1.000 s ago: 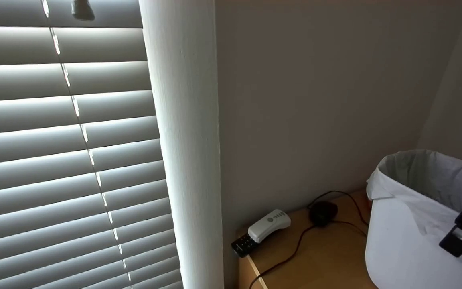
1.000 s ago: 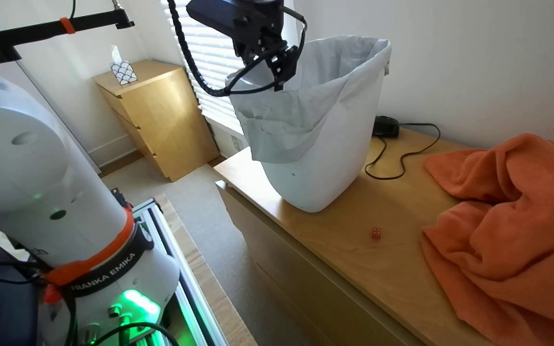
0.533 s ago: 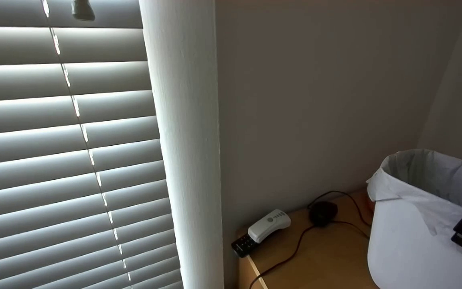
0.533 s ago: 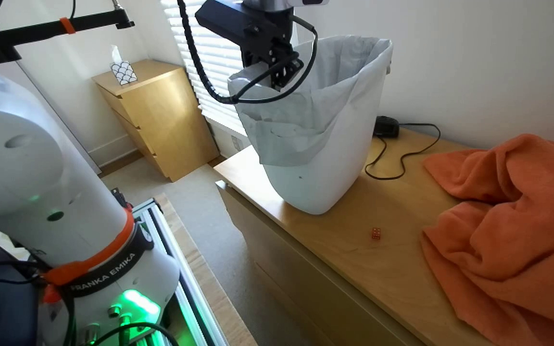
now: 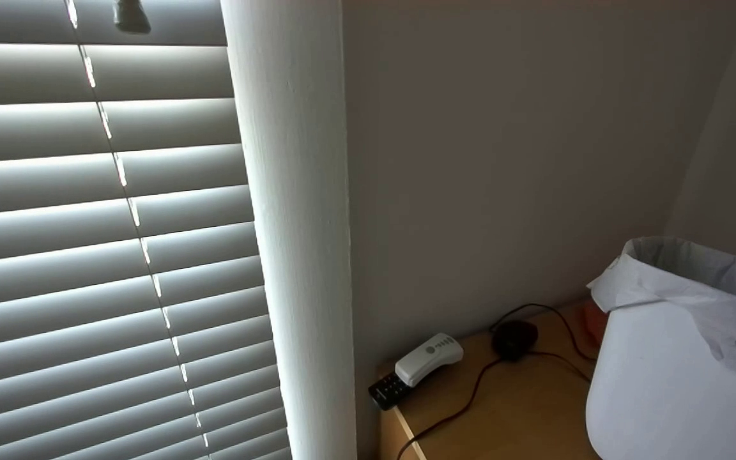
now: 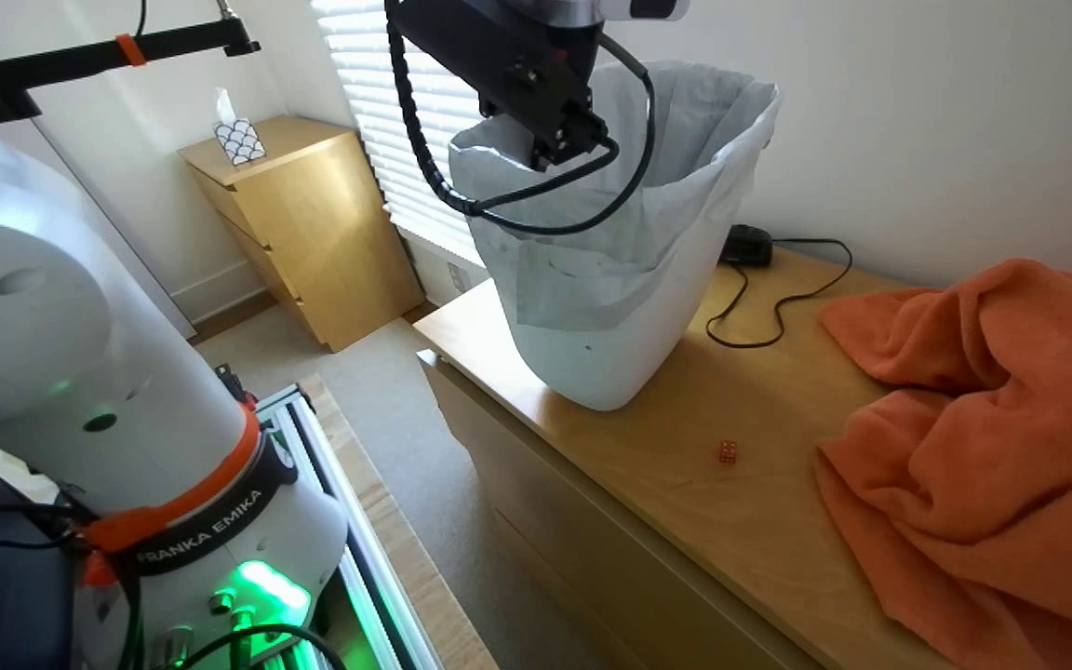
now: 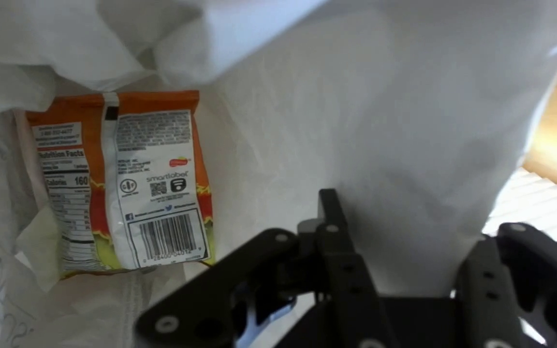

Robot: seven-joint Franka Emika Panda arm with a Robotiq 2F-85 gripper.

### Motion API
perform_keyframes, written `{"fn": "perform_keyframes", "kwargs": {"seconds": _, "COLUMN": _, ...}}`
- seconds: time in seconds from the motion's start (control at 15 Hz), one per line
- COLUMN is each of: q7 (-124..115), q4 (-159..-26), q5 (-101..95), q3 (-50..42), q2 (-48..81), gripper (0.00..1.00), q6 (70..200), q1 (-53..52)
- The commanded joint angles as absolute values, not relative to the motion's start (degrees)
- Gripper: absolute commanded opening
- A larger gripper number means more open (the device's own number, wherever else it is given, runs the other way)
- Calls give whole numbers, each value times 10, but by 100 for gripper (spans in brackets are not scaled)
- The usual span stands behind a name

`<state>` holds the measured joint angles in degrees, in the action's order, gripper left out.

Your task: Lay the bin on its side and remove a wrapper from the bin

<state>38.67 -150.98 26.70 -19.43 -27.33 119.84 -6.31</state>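
The white bin stands tilted on the wooden surface, its plastic liner folded over the rim; part of it shows in an exterior view. My gripper straddles the near wall at the rim, one finger inside, the opposite fingertip hidden behind the liner. Its jaws appear shut on that wall, and the bin leans along with the arm. Inside, seen in the wrist view, an orange and yellow snack wrapper lies on the crumpled liner with its printed back and barcode facing me. It sits to the left of the fingers, apart from them.
An orange cloth and a small red die share the wooden surface with the bin. Behind it are a black adapter and its cable. Two remotes lie near a corner, beside the window blinds.
The jaws have closed at the rim. My gripper has moved rightward in both exterior views, and the bin's top has leaned the same way while its base stays on the surface.
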Motion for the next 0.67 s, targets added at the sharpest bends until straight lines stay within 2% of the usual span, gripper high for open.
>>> {"fn": "perform_keyframes", "kwargs": {"seconds": 0.0, "q7": 419, "q4": -1494, "q5": 300, "q3": -208, "q2": -263, "gripper": 3, "q6": 1147, "q1": -35}}
{"fn": "perform_keyframes", "kwargs": {"seconds": 0.6, "q7": 423, "q4": -1459, "q5": 319, "q3": -218, "q2": -230, "gripper": 3, "q6": 1065, "q1": 23}}
